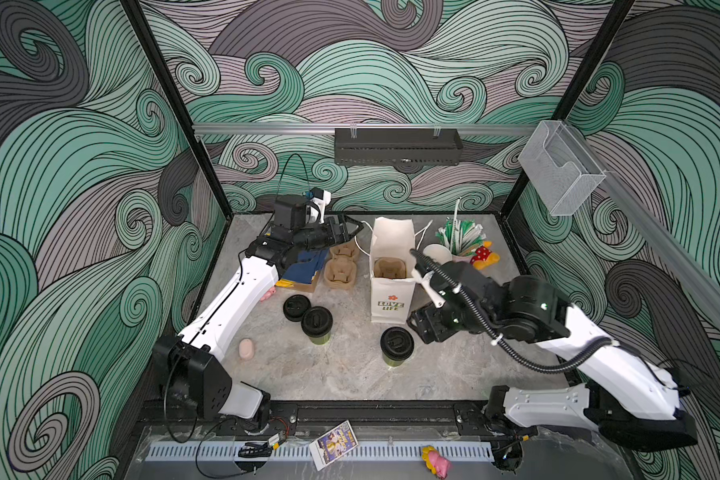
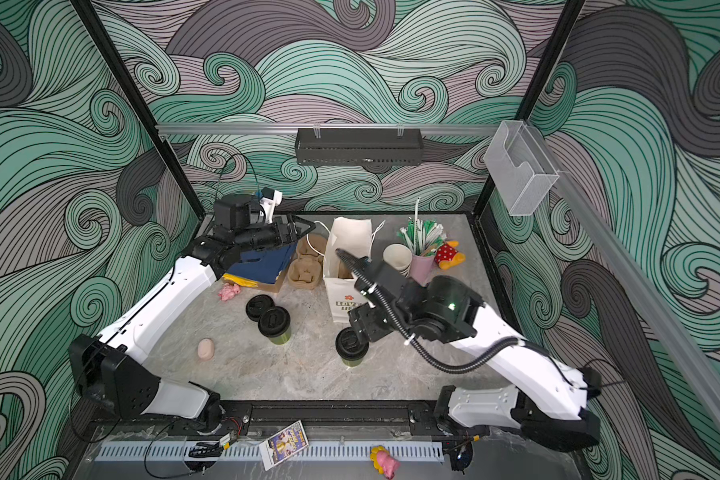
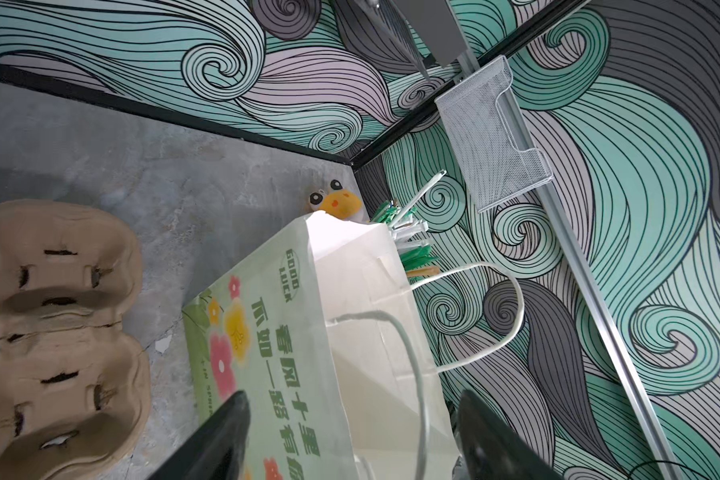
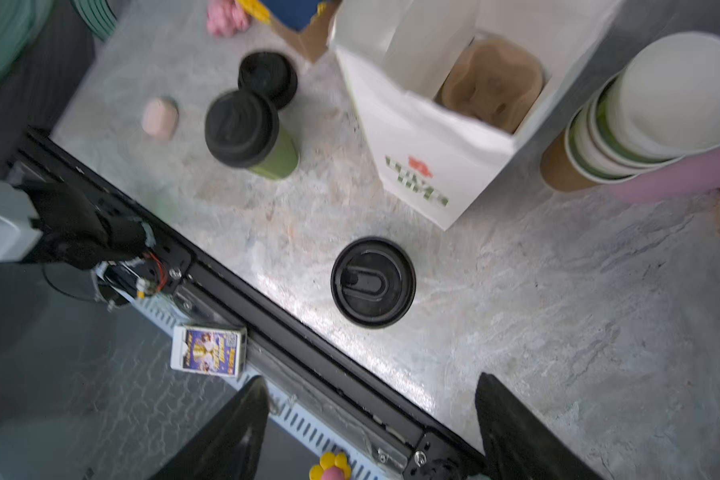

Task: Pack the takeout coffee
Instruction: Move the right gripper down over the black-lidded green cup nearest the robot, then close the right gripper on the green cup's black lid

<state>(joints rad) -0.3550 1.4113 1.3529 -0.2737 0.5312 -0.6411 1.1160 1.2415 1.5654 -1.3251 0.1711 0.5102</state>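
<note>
1. The left gripper (image 3: 354, 395) has its jaws wide, the paper bag (image 1: 393, 291) handle cord (image 3: 418, 374) loose between them, near the back edge of the counter (image 1: 350, 374).
2. The right gripper (image 4: 373, 378) gapes empty well above a lidded cup (image 1: 396, 345) toward the front edge.
3. A second lidded cup (image 1: 316, 323) stands left of centre.

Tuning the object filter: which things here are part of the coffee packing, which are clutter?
Job: near lidded cup; left lidded cup; loose lid; paper bag; carrier inside it; stacked empty cups.
Lying about: pink egg-shaped object; pink toy; spotted toy; card.
</note>
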